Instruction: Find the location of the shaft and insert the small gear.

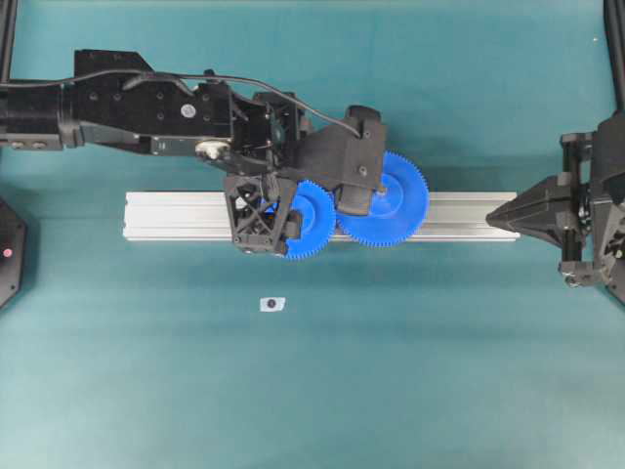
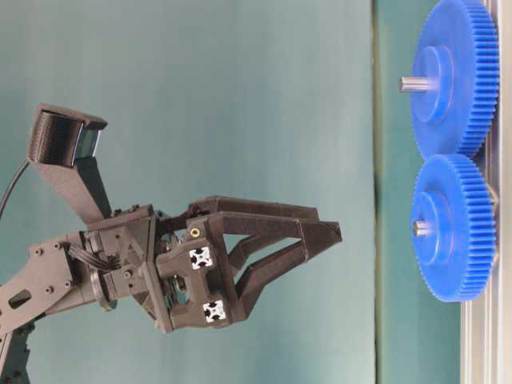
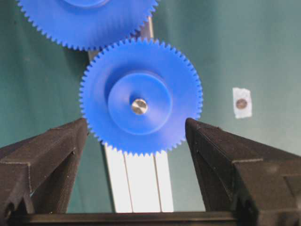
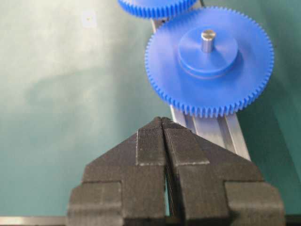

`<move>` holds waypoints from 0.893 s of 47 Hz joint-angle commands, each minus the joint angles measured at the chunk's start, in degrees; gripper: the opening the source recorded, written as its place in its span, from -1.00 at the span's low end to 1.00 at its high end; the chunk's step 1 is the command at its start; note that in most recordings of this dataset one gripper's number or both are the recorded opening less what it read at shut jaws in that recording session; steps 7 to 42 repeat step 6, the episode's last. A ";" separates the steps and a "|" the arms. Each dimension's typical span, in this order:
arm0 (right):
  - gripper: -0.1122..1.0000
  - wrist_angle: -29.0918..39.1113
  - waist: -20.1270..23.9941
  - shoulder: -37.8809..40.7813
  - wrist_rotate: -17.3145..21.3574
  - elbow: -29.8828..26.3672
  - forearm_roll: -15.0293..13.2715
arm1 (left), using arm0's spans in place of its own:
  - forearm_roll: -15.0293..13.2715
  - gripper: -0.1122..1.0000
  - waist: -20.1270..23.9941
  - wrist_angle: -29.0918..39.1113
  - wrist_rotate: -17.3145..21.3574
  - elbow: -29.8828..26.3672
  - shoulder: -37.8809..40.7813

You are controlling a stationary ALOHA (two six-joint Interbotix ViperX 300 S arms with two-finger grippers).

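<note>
Gear teeth on the small gear mesh with those of the larger blue gear above it in the left wrist view; both sit on the aluminium rail that lies across the teal table. The small gear has a raised round hub, and a silvery pin end shows at its centre. In the table-level view the small gear sits against the rail with its teeth touching the larger gear, whose grey pin sticks out farther.

A small pale square with a dark dot in it lies on the table on the near side of the rail, well apart from both gears. The left wrist view shows it off to the right of the small gear.

The left gripper hangs over the small gear with its jaws spread wide, one finger on each side, neither touching the teeth, holding nothing. The right gripper points at the rail's right end near the larger gear; its fingers are pressed together with nothing between them.
</note>
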 commanded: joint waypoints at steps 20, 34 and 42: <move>-0.84 -0.44 -0.18 0.18 0.53 -0.44 0.00 | 0.26 0.64 -0.09 -0.18 0.00 -1.58 -0.88; -0.84 -0.44 -0.18 0.18 0.53 -0.44 0.00 | 0.26 0.64 -0.09 -0.18 0.00 -1.58 -0.88; -0.84 -0.44 -0.18 0.18 0.53 -0.44 0.00 | 0.26 0.64 -0.09 -0.18 0.00 -1.58 -0.88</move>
